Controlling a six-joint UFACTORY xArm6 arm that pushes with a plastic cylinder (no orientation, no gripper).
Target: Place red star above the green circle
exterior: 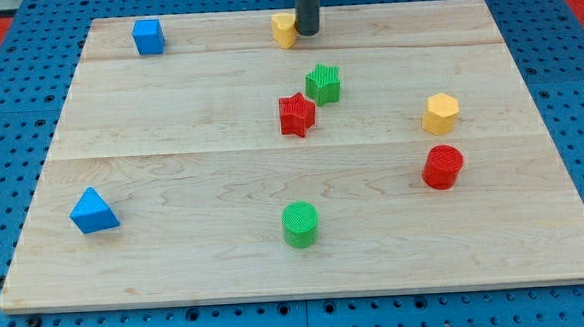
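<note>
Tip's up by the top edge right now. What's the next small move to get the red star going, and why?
Probably bring my tip down to the red star's upper edge, passing left of the green star. My tip sits beside a yellow block, and the red star is already above the green circle, only far off.

1 camera is looking down at a slant from the board's [169, 100] near edge, facing its far edge, standing far enough back that the whole board is showing, with blue pegboard [9, 118] framing it on every side.
</note>
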